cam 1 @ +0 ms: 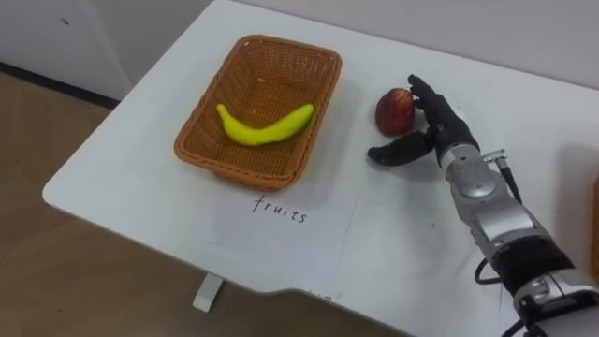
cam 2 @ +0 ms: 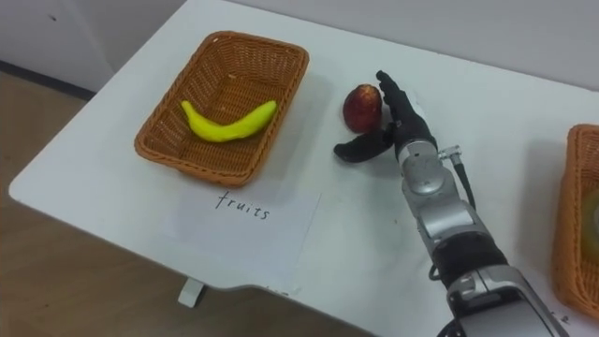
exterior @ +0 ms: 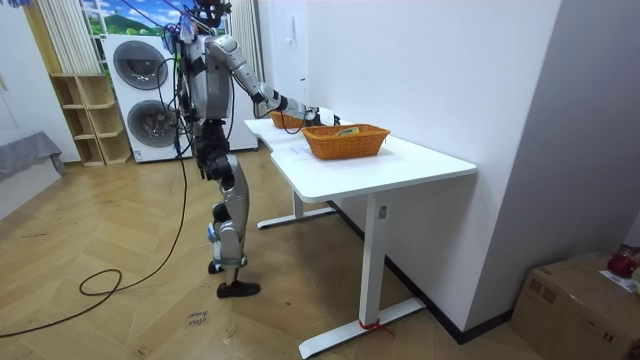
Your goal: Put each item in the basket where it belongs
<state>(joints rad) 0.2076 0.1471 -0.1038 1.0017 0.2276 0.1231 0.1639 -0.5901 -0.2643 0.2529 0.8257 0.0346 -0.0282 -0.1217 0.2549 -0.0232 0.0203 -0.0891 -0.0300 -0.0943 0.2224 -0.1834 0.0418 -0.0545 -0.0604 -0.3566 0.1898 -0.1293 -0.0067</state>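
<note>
The robot stands at the long side of the white table [cam 1: 140,178], with its right arm stretched out over the top. Its right hand [cam 1: 438,126] is open beside the apple [cam 1: 394,110]. The straight fingers [cam 1: 426,96] lie along the apple's right side and seem to touch it. The thumb [cam 1: 393,150] is spread wide, low on the table just in front of the fruit, and nothing is clamped. The apple sits on the table just right of the near basket [cam 1: 208,98], apart from its rim. A banana [cam 1: 265,128] lies inside that basket. A paper [cam 1: 281,225] with handwriting lies flat in front of it. A second basket [cam 2: 580,225] stands further right.
</note>
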